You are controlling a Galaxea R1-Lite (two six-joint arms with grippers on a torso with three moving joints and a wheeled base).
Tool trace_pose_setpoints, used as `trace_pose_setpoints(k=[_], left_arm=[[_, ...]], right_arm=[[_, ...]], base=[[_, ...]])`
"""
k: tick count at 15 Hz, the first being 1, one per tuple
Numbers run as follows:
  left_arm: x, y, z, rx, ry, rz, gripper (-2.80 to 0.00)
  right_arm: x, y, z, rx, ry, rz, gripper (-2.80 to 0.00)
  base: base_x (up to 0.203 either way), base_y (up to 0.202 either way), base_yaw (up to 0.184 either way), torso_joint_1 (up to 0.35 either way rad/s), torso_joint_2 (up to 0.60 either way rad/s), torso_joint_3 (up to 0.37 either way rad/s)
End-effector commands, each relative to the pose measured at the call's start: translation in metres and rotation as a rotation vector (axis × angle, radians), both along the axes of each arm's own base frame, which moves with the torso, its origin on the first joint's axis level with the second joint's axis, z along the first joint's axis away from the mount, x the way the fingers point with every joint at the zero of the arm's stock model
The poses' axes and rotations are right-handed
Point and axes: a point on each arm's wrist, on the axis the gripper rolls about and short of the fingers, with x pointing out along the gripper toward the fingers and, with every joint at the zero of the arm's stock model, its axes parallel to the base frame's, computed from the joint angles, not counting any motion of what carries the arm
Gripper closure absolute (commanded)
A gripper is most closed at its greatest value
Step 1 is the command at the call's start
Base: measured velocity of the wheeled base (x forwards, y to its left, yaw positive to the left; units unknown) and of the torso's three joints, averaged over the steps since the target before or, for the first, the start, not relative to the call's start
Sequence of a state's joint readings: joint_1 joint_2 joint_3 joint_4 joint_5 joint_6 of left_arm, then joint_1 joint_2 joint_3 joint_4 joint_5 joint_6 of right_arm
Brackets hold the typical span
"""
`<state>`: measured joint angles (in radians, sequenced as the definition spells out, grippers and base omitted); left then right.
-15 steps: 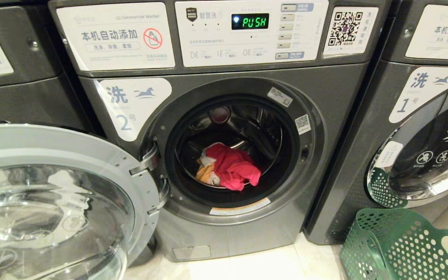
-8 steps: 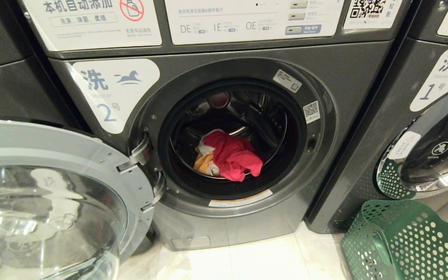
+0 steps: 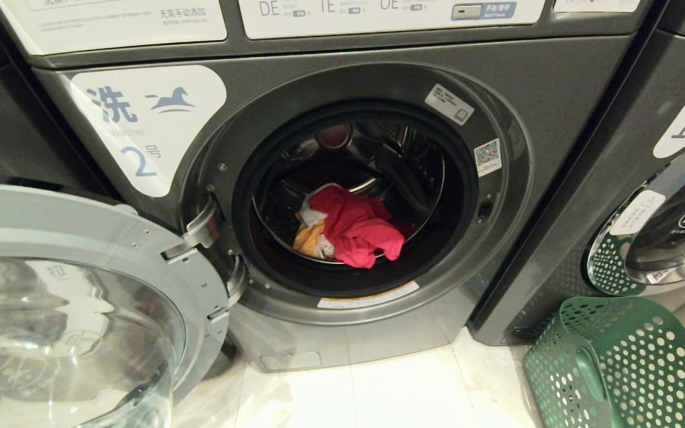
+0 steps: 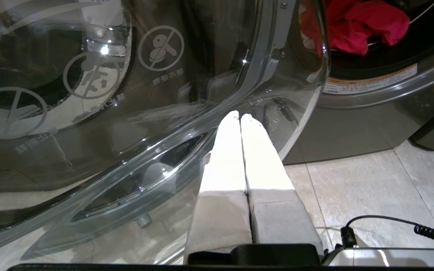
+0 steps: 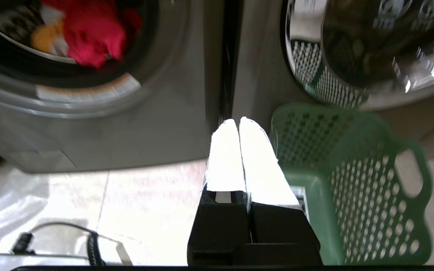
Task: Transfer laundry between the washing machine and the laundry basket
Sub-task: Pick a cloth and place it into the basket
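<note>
Washer no. 2 (image 3: 556, 107) faces the head camera with its door (image 3: 81, 238) swung fully out to the robot's left, hinged at the left rim of the opening. The door's glass bowl fills the lower left of the head view, so that side is blocked; the round port itself is unobstructed.

Laundry: a red garment (image 3: 357, 229) lies on top of an orange-and-white piece (image 3: 310, 238), heaped at the bottom of the drum (image 3: 408, 172), just inside the front lip and slightly left of the port's centre. Dark free space above and to the right of the pile inside the drum.

Green perforated laundry basket (image 3: 622, 362) sits on the tiled floor (image 3: 402, 392) at the robot's right, in front of washer no. 1 (image 3: 675, 178), whose door is closed. The basket's far-left corner is close to the seam between the two machines. Bare floor strip runs between the open door's edge and the basket, straight in front of the port.

Left gripper (image 4: 240, 117): fingers clenched together, holding nothing, tips close to the open door's glass, low by the floor.

Right gripper (image 5: 238, 121): fingers clenched together, empty, pointing at the seam between the washers, with the basket rim just beside it on the right side. Neither arm shows in the head view.
</note>
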<state>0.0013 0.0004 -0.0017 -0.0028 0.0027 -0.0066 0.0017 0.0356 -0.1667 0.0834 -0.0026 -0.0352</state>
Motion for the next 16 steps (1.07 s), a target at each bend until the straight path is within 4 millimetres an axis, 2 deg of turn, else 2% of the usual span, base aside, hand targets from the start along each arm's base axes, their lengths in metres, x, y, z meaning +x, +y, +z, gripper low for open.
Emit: trace_pose_setpoints(k=[1,2,3,4,6,9,11,13,16], left_arm=[[0.000,0.000,0.000,-0.001,-0.001,0.001,0.00],[0.000,0.000,0.000,0.000,-0.001,0.001,0.00],[0.000,0.000,0.000,-0.001,-0.001,0.001,0.00],[0.000,0.000,0.000,-0.001,-0.001,0.001,0.00],[0.000,0.000,0.000,0.000,-0.001,0.001,0.00],[0.000,0.000,0.000,0.000,-0.001,0.001,0.00],[0.000,0.000,0.000,-0.001,-0.001,0.001,0.00],[0.000,0.000,0.000,0.000,-0.001,0.001,0.00],[0.000,0.000,0.000,0.000,-0.001,0.001,0.00]], right_arm=[[-0.004,0.000,0.044,-0.002,-0.016,0.002,0.00],[0.003,0.000,0.074,0.002,0.025,0.015,0.00],[0.020,0.001,0.101,0.008,0.099,0.046,0.00],[0.044,0.002,0.119,0.016,0.186,0.102,0.00],[0.099,0.007,0.137,0.036,0.375,0.258,0.00],[0.163,0.023,0.132,0.005,0.588,0.489,0.00],[0.176,0.048,0.128,-0.060,0.646,0.639,0.00],[0.178,0.069,0.123,-0.077,0.699,0.740,0.00],[0.194,0.100,0.108,0.035,0.864,0.778,0.00]], base=[[0.000,0.000,0.000,0.000,0.00,0.000],[0.000,0.000,0.000,0.000,0.00,0.000],[0.000,0.000,0.000,0.000,0.00,0.000],[0.000,0.000,0.000,0.000,0.00,0.000],[0.000,0.000,0.000,0.000,0.00,0.000],[0.000,0.000,0.000,0.000,0.00,0.000],[0.000,0.000,0.000,0.000,0.00,0.000],[0.000,0.000,0.000,0.000,0.00,0.000],[0.000,0.000,0.000,0.000,0.00,0.000]])
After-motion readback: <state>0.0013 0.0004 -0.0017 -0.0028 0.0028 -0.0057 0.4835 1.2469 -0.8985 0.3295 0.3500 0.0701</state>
